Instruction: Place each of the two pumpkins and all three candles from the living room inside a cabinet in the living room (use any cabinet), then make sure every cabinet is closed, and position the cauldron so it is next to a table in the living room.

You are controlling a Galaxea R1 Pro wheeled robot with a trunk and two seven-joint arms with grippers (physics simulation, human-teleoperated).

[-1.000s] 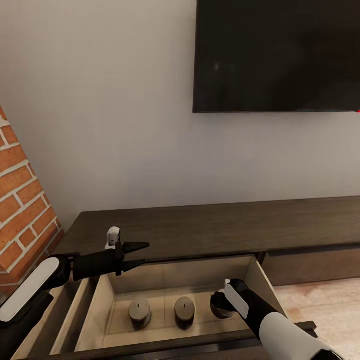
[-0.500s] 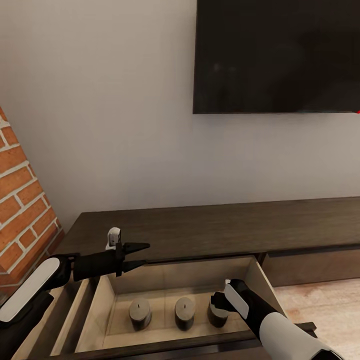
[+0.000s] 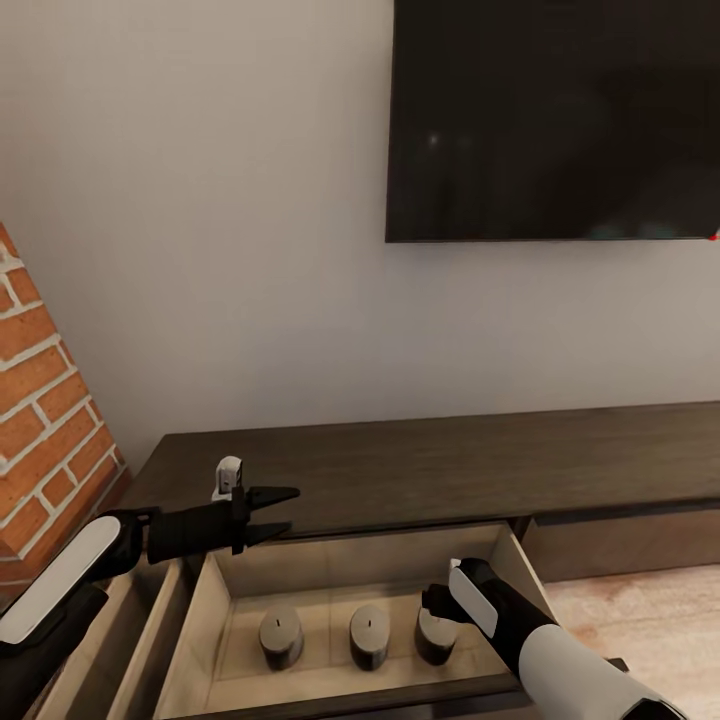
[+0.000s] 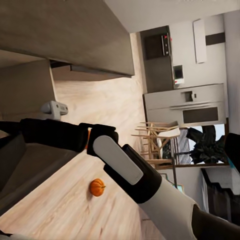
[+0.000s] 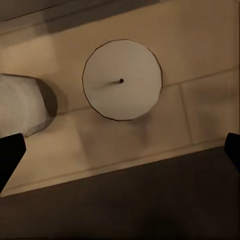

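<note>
Since a second ago the head camera has tipped up a little, and the third candle (image 3: 436, 632) — then already in view at the right gripper (image 3: 432, 603) — stands on the floor of the open cabinet (image 3: 400, 470) drawer, in a row beside the other two candles (image 3: 280, 634). From the right wrist the jaws are spread wide with the candle standing clear between the tips; the left gripper (image 3: 288, 509) hovers released over the drawer's back left corner. Lift the right arm straight up before swinging away, so no finger topples a candle — one pumpkin (image 4: 97, 187) lies on the floor near the cabinet.
</note>
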